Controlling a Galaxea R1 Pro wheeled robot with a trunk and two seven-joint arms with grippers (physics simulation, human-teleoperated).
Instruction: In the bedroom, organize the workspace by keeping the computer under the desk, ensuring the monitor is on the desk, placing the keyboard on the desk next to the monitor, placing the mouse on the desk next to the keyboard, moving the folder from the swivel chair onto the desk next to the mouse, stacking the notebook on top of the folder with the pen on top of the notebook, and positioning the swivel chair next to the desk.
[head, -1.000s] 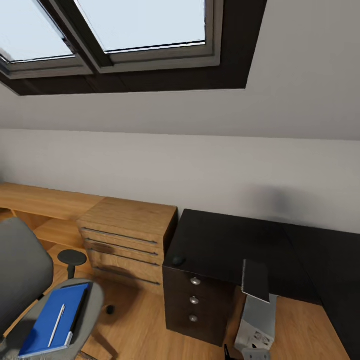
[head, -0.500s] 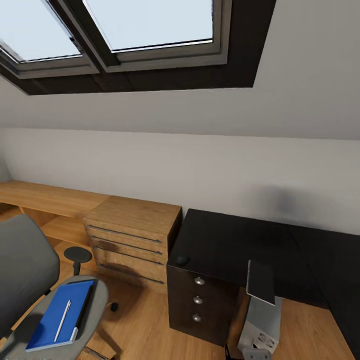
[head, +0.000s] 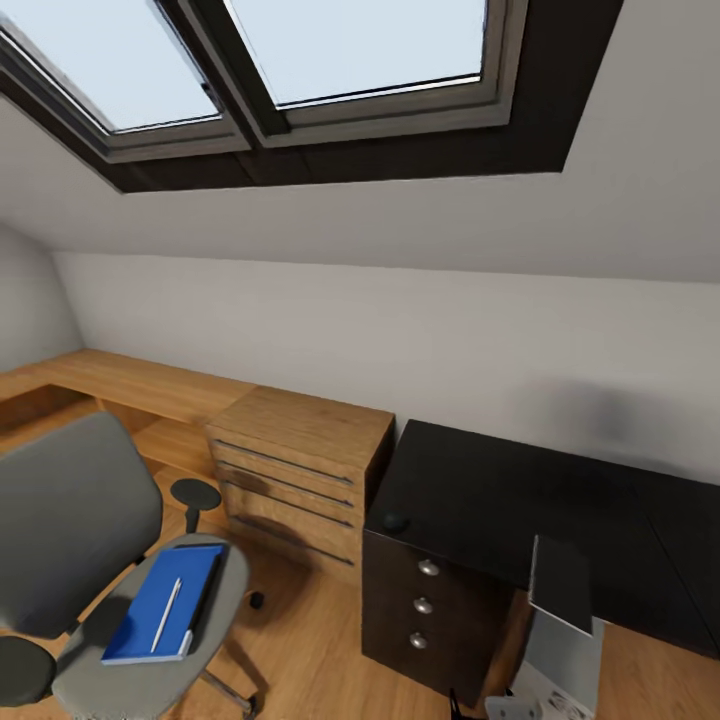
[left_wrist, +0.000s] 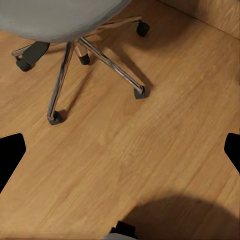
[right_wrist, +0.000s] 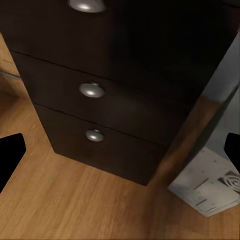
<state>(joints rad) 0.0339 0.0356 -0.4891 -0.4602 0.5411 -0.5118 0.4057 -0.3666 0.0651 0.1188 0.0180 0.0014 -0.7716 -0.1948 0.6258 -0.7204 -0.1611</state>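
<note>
Pincers (left_wrist: 120, 150) apart; pen (head: 165, 615) lengthwise on folder (head: 160, 618).

Little of the body in sight. On the left gripper (left_wrist: 120, 152), two flat matte black fingertips (left_wrist: 11, 156), plain, with blunt angled ends. Same on the right gripper (right_wrist: 120, 152): plain black fingertips (right_wrist: 10, 155). In the left wrist view, a small pale grey and black part (left_wrist: 121, 233), too cropped to identify. In the head view, a light grey rounded piece (head: 512, 709) beside a thin black piece (head: 455, 703), both cropped.
</note>
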